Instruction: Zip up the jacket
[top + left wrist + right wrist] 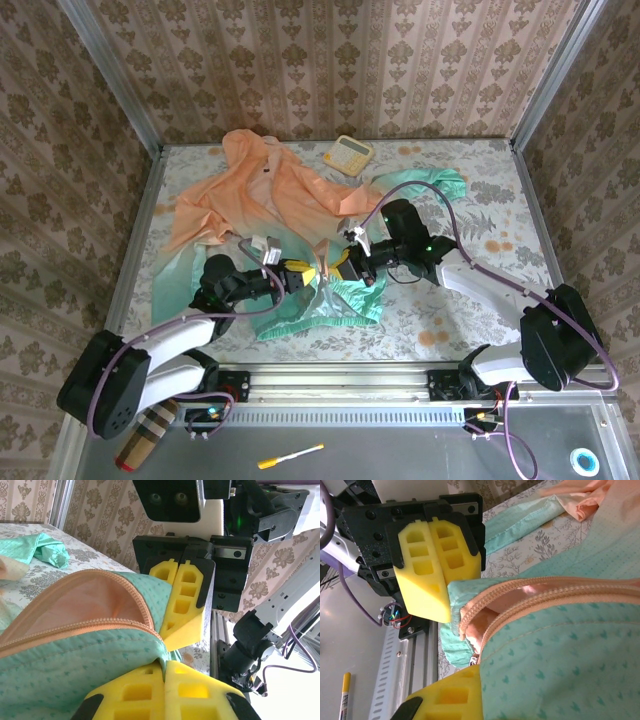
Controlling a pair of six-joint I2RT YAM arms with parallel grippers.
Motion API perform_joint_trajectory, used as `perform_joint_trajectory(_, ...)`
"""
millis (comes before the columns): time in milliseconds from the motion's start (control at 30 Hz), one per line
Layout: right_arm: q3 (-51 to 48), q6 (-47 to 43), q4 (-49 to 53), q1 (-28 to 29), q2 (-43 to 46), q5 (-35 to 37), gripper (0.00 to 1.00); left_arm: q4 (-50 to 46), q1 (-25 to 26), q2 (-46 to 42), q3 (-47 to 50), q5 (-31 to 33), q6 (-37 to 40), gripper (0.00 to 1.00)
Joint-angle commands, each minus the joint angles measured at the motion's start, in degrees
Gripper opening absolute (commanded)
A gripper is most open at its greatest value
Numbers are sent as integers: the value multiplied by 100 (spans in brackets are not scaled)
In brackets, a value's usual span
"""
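The jacket (270,195) lies spread on the table, peach at the far left and fading to mint-teal toward the near edge. Its teal hem is lifted between my two grippers at the table's middle front. My left gripper (298,278) is shut on the teal hem beside the orange zipper (100,625); the fabric is pinched between its yellow fingertips (150,690). Facing it a short gap away, my right gripper (342,262) is shut on the other side of the hem (560,670). The two zipper tapes (545,592) gape apart, with pink lining showing between them.
A yellow calculator (347,154) lies at the back of the table beside the jacket's teal sleeve (430,183). The metal rail (330,380) runs along the near edge. A yellow pen (290,457) lies on the ledge below it. Patterned walls close in three sides.
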State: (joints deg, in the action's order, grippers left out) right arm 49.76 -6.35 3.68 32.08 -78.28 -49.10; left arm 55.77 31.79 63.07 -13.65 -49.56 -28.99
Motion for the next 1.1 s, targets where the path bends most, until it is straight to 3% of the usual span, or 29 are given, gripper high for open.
perform_joint_trajectory(0,59,-195,-173,-35,62,6,0,490,-37,63,86,-116,-224,0)
perform_joint_trajectory(1067,-265,-200,-665,-17,401,41,0,1556,11,724,189,-159,-941,0)
